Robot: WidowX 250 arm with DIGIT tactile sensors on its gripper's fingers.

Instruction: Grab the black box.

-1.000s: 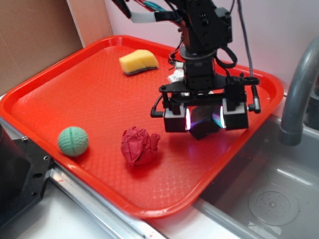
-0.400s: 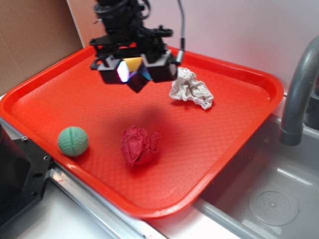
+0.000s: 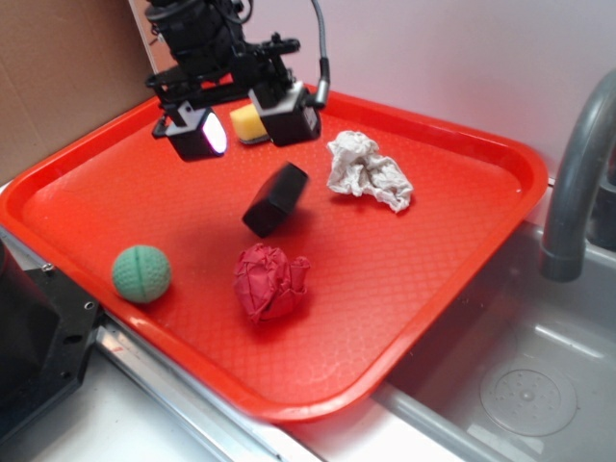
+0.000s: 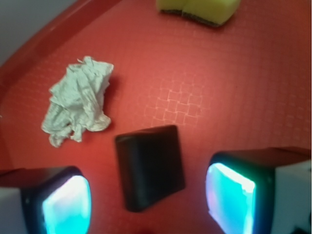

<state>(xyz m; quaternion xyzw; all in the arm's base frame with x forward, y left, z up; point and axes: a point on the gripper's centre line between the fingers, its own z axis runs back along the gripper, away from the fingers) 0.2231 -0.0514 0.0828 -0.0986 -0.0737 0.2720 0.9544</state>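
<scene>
One black box [image 3: 275,199] shows in the exterior view, tilted, below the gripper [image 3: 236,123] and clear of both pads, over the red tray [image 3: 87,192]. The jaws stand wide apart and hold nothing. A green ball [image 3: 141,272] sits near the tray's front left; a crumpled red wad [image 3: 269,281] lies just in front of the box, a white crumpled cloth [image 3: 369,171] to its right, and a yellow sponge [image 3: 246,123] behind the gripper.

From the wrist, the box [image 4: 149,166] lies between the two glowing pads [image 4: 66,206], touching neither; the cloth [image 4: 78,100] and sponge [image 4: 200,8] lie beyond.
</scene>
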